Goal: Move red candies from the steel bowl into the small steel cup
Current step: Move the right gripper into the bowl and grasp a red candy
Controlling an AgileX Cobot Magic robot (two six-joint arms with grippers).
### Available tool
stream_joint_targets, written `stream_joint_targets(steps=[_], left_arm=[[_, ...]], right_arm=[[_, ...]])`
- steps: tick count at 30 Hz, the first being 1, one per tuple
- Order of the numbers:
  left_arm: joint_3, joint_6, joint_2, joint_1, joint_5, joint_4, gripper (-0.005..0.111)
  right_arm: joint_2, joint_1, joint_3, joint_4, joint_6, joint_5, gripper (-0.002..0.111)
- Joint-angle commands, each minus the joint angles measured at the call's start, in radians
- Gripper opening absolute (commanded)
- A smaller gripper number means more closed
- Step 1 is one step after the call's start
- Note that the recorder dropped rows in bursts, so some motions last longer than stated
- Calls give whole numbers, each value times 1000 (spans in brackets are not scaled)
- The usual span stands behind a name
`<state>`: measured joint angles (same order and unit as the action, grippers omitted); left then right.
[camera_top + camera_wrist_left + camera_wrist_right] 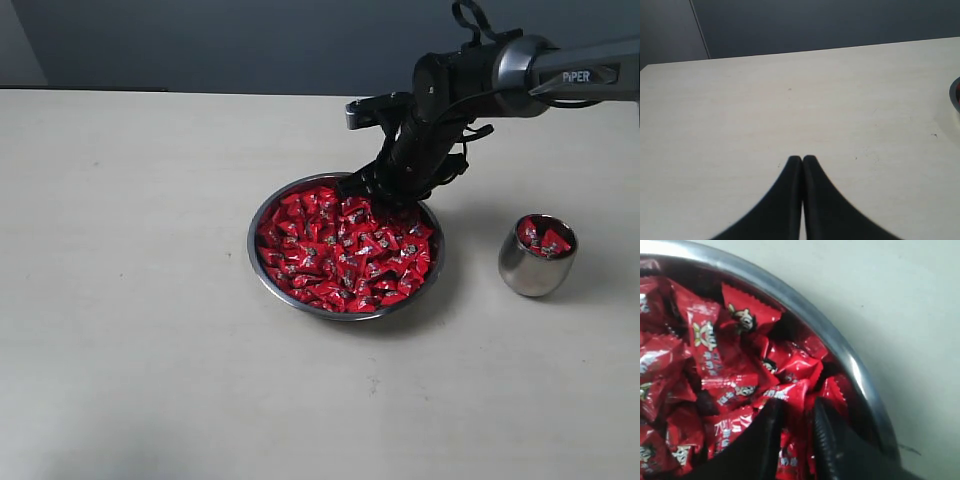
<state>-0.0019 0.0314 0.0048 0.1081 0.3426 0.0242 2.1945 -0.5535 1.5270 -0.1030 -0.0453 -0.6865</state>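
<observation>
The steel bowl (251, 240) stands mid-table, heaped with red candies (340, 255). My right gripper (378, 185) reaches down into the bowl's far side. In the right wrist view, its black fingers (797, 407) are pressed on either side of one red candy (790, 392), close to the bowl's rim (805, 305). To the right of the bowl stands the small steel cup (535, 272), with a few red candies (543, 239) inside. My left gripper (802, 159) is shut and empty over bare table; the exterior view does not show it.
The pale tabletop (130, 300) spreads wide to the left and front of the bowl. A dark wall (250, 40) runs behind the table's far edge. The bowl's edge (956, 95) just shows at the side of the left wrist view.
</observation>
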Motion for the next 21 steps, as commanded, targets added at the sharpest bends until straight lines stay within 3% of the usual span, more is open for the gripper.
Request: stream_joint_targets(steps=[1,21], left_arm=[[2,-2,-5,0,-8,3,0],[2,-2,-5,0,-8,3,0]], right_arm=[[2,6,7,8,-6,14,-1],[-76,6,43,35,-6,-111,-1]])
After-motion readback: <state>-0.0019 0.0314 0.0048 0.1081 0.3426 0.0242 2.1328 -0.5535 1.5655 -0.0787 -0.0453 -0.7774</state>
